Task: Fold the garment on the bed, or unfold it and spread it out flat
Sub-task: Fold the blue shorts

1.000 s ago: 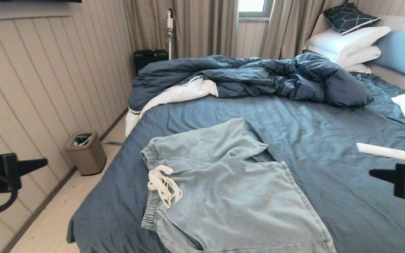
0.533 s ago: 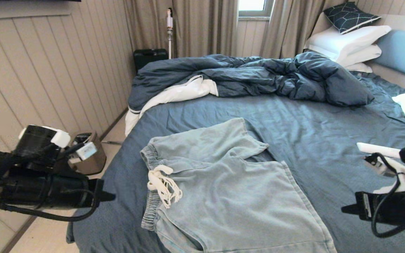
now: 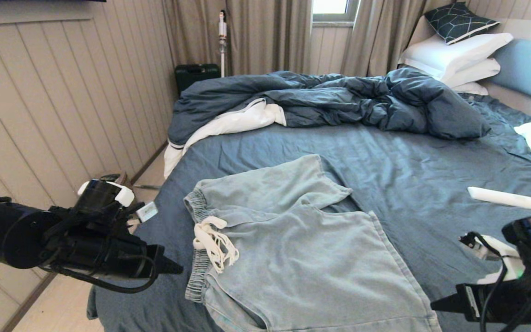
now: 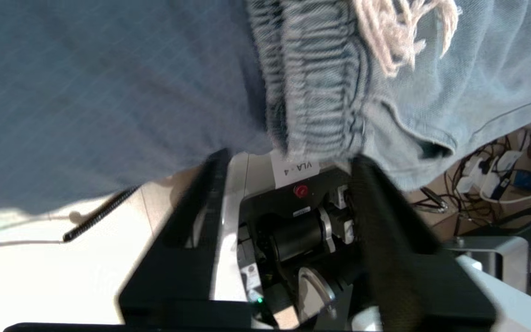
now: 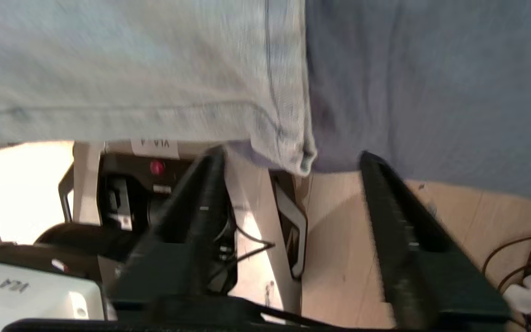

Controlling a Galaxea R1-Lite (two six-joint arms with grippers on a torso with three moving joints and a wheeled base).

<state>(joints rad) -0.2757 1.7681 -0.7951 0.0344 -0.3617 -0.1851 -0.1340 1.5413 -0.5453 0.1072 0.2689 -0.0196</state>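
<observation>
On the bed (image 3: pixel 431 175), shorts (image 3: pixel 302 249) lie between both parted hands.

The garment (image 3: pixel 293 258) runs off the head view's bottom edge, its leg hem seen along the right side.

Shorts (image 3: pixel 293 258) were soft washed denim cloth, matt, with a ribbed gathered waistband (image 4: pixel 316 92) and frayed white cotton cord (image 3: pixel 212 242). Bed (image 3: pixel 408 175) sheet was matt woven cloth, lightly creased. Duvet (image 3: pixel 339 99) was rumpled matt fabric. Both claws, left claw (image 4: pixel 288 166) and right claw (image 5: pixel 293 166), looked like matt black plastic.
</observation>
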